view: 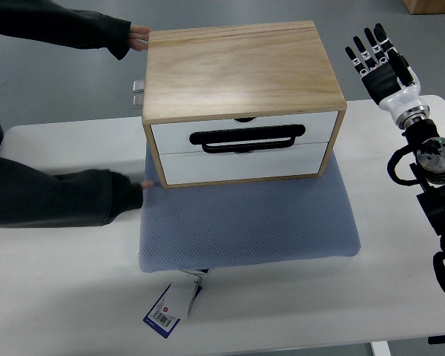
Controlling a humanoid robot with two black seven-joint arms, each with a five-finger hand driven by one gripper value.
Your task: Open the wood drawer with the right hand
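A wooden box (237, 67) with two white drawer fronts stands on a blue-grey mat (245, 222). The drawers (245, 152) look closed, and a black handle (247, 138) runs across the seam between them. My right hand (377, 58) is raised to the right of the box, apart from it, with its black fingers spread and holding nothing. Its arm (430, 159) comes in along the right edge. My left arm does not show.
A person's two dark-sleeved arms reach in from the left; one hand (139, 38) touches the box's back left corner, the other (137, 189) its front left base. A white table (59, 282) bears the mat. A tag (172, 305) lies at the mat's front edge.
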